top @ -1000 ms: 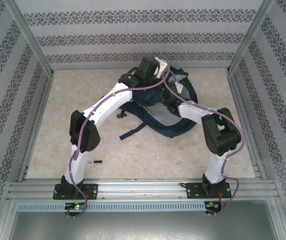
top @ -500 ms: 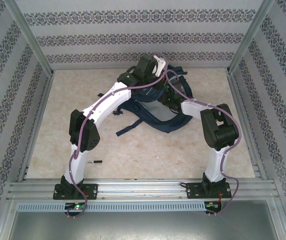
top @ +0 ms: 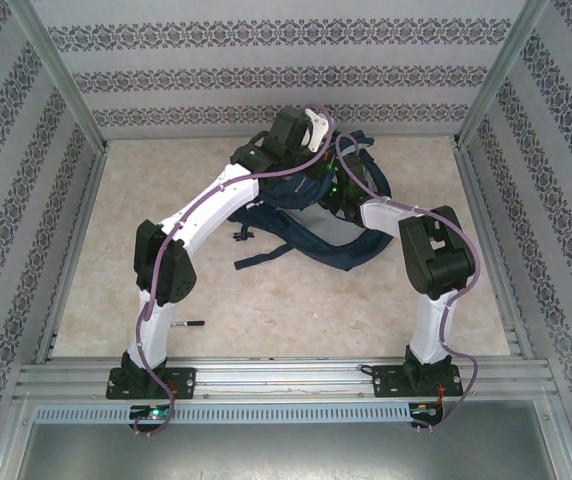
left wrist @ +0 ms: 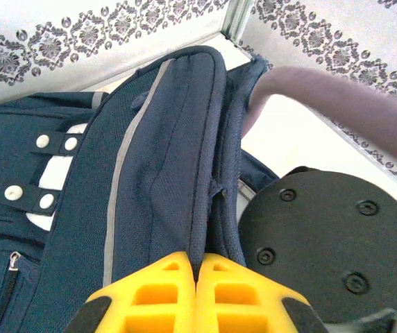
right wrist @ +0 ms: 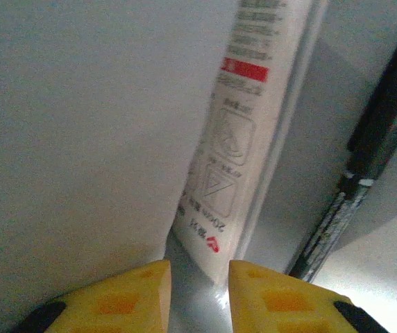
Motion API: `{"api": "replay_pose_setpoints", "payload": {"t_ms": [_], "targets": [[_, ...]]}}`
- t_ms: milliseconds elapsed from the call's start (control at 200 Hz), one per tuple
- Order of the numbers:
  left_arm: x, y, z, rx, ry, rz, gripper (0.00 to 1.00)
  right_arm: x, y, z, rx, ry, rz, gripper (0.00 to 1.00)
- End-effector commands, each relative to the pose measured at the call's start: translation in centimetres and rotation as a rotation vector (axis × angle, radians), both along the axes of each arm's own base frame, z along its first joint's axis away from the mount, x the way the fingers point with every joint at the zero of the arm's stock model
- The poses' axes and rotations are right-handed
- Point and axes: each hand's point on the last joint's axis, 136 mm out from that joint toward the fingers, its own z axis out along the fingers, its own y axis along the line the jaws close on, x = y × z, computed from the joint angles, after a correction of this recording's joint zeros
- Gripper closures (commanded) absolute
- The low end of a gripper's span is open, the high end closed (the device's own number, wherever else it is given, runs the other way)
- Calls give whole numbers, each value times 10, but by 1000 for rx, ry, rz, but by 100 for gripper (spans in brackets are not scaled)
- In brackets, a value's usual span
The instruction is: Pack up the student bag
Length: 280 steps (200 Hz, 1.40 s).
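Observation:
The student bag point(top: 344, 250), a large navy backpack with grey stripes and white patches, lies at the back of the table. In the left wrist view my left gripper point(left wrist: 197, 267) is shut on the bag's point(left wrist: 150, 159) upright fabric rim and holds it up. My right gripper point(right wrist: 198, 274) is down inside the bag against pale grey lining point(right wrist: 73, 125). Its jaws stand a little apart, open, with the lower end of a white packet with red print point(right wrist: 243, 125) just beyond the gap. A black pen point(right wrist: 365, 166) lies to the packet's right.
Dark bag straps point(top: 266, 253) trail on the table toward the left arm. A small black pen-like item point(top: 193, 323) lies near the left arm's base. The right arm's black wrist point(left wrist: 330, 243) and a purple cable point(left wrist: 337, 97) sit close beside the held rim. Patterned walls enclose the table.
The right gripper's jaws have narrowed. The right arm has leaned in toward the bag, and the bag's body and straps have shifted slightly on the table. The left grip is unchanged.

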Motion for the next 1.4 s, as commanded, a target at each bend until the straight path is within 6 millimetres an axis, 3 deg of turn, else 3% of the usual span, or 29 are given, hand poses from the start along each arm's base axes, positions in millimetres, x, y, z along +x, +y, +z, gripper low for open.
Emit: {"api": "replay_pose_setpoints", "payload": {"t_ms": [0,80,185,345,535,670,819,934,1034,1089,1159,1219,1394], "targets": [[-21,-12,90,-174,-164,-80,100,12,5,-23,3,38,-58,74],[-21,-12,89,-176,-162,-79,100,13,9,-34,4,49,-37,74],[-22,-11,86,-171,-164,-81,100,11,17,-28,29,35,17,74],[-17,-8,76,-158,-158,-76,100,4,17,7,83,-17,86,71],[-11,-5,51,-107,-129,-87,100,-24,-10,37,172,-33,105,65],[-15,-3,40,-90,-107,-98,100,-71,-39,31,206,34,95,61],[-30,-10,32,-107,-65,-179,100,-145,-73,4,142,171,58,61],[-46,-12,27,-104,-9,-240,71,-203,-116,-20,-15,290,-49,59],[-32,16,16,-10,-20,-85,48,-241,-168,-19,-291,318,-176,54],[-22,37,7,39,-15,4,37,-251,-183,-6,-362,282,-213,53],[-12,61,-10,68,37,93,35,-254,-190,10,-399,210,-226,53],[-8,79,-30,93,98,134,35,-250,-184,23,-405,147,-170,53],[2,127,-94,276,162,183,30,-230,-122,53,-416,6,223,49]]}}
